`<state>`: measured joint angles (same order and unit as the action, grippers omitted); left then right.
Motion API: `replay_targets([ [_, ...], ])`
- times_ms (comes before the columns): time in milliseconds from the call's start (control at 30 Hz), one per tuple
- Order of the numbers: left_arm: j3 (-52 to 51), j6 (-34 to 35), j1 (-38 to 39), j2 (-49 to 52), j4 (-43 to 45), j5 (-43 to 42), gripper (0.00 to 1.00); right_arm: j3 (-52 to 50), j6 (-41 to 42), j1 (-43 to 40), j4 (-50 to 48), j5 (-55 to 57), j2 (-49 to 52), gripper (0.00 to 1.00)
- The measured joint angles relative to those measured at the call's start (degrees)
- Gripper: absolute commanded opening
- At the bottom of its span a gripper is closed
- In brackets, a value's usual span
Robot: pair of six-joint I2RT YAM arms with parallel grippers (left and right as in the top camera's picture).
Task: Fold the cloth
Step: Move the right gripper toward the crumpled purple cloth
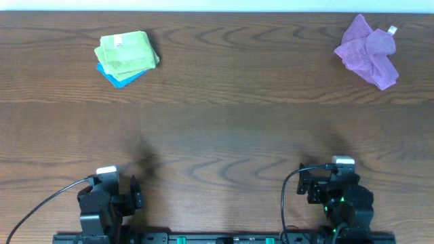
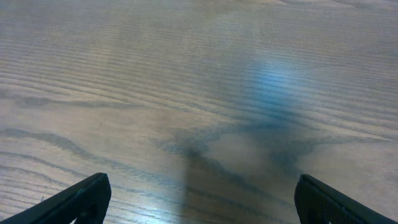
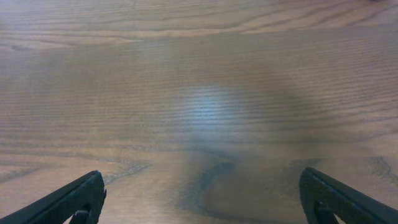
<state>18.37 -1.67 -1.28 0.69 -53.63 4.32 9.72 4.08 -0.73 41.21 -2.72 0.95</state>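
Wood-grain table (image 1: 224, 129) stretches out ahead of both our arms. We hold the left gripper (image 2: 202, 202) and the right gripper (image 3: 202, 199) spread wide, pinching nothing. Our purple cloth (image 1: 367, 51) lies crumpled well ahead of the right gripper, slightly to its right. A folded green cloth (image 1: 126, 52) rests well ahead of the left gripper.

A dark brown wood-grain tabletop (image 1: 224, 129) fills the overhead view, a pale strip (image 1: 203, 4) along its far edge; soft bluish-white glare (image 3: 210, 107) sheens the wood.
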Motion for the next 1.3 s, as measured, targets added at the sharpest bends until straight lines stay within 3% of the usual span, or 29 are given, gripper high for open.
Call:
replay_targets([
  [867, 0.00, 0.00, 0.00, 0.00, 0.00, 0.00, 0.95, 0.07, 0.09, 0.00, -0.61, 0.00, 1.44, 0.99],
  [1100, 0.00, 0.00, 0.00, 0.00, 0.00, 0.00, 0.95, 7.04, 1.18, -0.17, -1.62, 0.55, 13.51, 0.99],
  [1300, 0.04, 0.00, 0.00, -0.07, -0.04, 0.04, 0.95, 22.36, 2.01, -3.87, -0.55, 1.70, 29.99, 0.99],
])
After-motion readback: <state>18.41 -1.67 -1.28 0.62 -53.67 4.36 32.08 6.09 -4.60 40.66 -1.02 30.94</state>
